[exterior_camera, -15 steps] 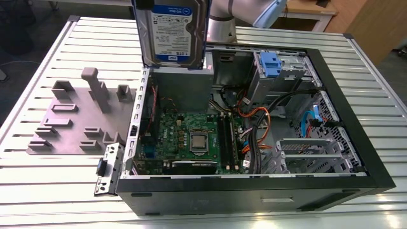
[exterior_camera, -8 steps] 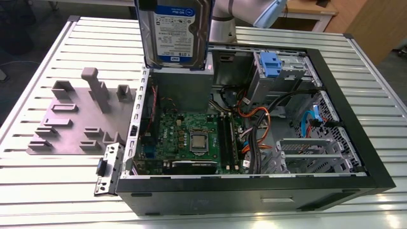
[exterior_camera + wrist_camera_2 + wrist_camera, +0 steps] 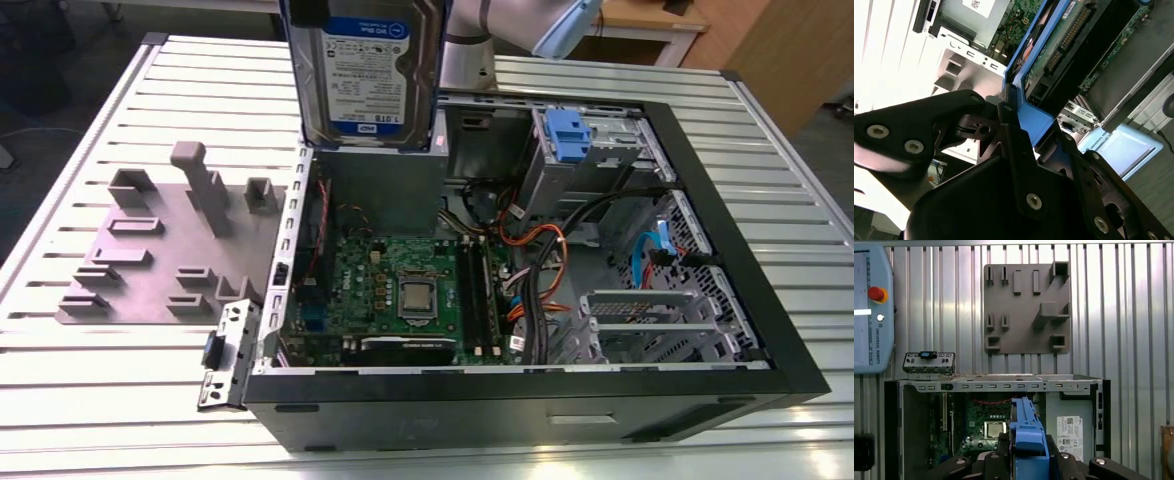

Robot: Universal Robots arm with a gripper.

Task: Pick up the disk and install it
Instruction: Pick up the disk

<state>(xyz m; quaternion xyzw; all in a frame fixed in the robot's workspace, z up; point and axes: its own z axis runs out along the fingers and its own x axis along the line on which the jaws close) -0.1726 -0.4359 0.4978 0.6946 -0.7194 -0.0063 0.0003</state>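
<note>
Across the slatted metal table, an open black computer case is lying on its side with its interior facing up. At the exterior view's left of the case, a grey fixture plate with raised blocks is sitting flat on the slats, just beside the case's wall. In the first wrist view a grey teach pendant is lying on the table, well apart from the plate. Inside the case, the green motherboard is showing, with orange and black cables running beside it.

The disk is hanging upright in the air over the far end of the case, its white-and-blue label facing the exterior camera and its lower edge near the case's rim. It is not touching the case or sitting in any bay. The gripper is clenching the disk by its blue carrier bracket, and in the second wrist view the black fingers are pressing against the blue plastic on both sides.

A small blue latch is sitting on the drive cage, near the disk. The processor is lying bare at the middle of the motherboard.
</note>
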